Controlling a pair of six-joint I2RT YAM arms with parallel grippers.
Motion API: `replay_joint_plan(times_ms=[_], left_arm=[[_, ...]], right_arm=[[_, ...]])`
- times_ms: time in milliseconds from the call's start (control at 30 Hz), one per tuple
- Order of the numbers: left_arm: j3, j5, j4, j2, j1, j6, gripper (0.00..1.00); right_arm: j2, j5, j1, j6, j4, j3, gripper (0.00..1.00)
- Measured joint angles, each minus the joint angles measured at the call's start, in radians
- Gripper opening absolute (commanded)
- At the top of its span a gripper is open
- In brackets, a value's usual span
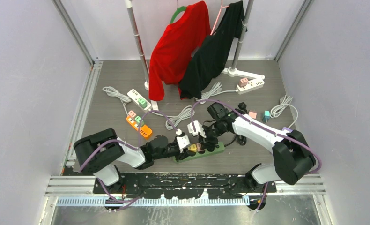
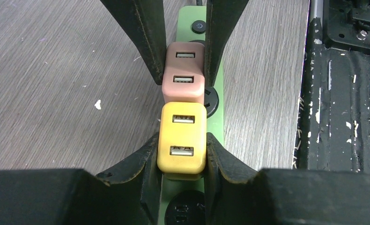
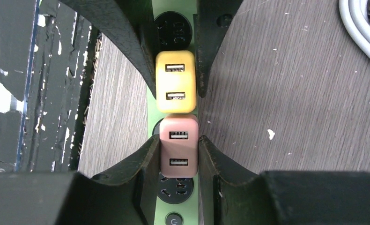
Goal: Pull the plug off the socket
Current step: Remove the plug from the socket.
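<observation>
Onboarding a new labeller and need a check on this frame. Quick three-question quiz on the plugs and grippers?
1. True or false: the yellow plug and the pink plug sit next to each other on the green power strip.
2. Which plug does the left gripper clamp? A) pink B) yellow C) neither
3. Fill in: the right gripper is shut on the ____ plug.
Key: 1 true; 2 B; 3 pink.
</observation>
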Motion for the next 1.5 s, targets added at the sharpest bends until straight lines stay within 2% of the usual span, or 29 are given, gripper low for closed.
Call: replay_joint_plan(times_ms=[200,400,533,767,900,1067,1267,1367,1500], left_arm=[[-0.002,-0.002,0.042,0.022,0.014,-0.005,0.0],[-0.003,0.017,0.072,0.032,0.018,-0.011,0.0],[-0.009,0.033,0.073,0.034,0.018,-0.019,0.0],[-0.011,0.039,0.084,0.044,0.02,-0.021,0.0],[-0.011,0.042,0.108,0.059,0.024,-0.026,0.0],[-0.005,0.041,0.152,0.079,0.026,-0.026,0.0],[-0.005,0.055,0.157,0.082,0.025,-0.04,0.0],[-0.006,0.065,0.155,0.089,0.025,-0.049,0.0],[-0.006,0.067,0.164,0.097,0.026,-0.053,0.0]], right_arm=[[-0.002,0.001,-0.039,0.021,0.015,-0.004,0.01],[-0.022,-0.038,-0.055,-0.124,-0.035,-0.013,0.01],[-0.02,-0.04,-0.019,-0.168,-0.045,-0.013,0.01],[-0.013,-0.012,-0.006,-0.023,0.004,-0.013,0.01],[-0.013,-0.011,-0.032,0.002,0.006,-0.013,0.01],[-0.021,-0.066,-0.095,-0.098,-0.046,-0.013,0.01],[-0.032,-0.087,-0.075,-0.237,-0.087,-0.018,0.01],[-0.03,-0.067,-0.047,-0.206,-0.072,-0.019,0.01],[-0.023,-0.056,-0.044,-0.072,-0.029,-0.019,0.01]])
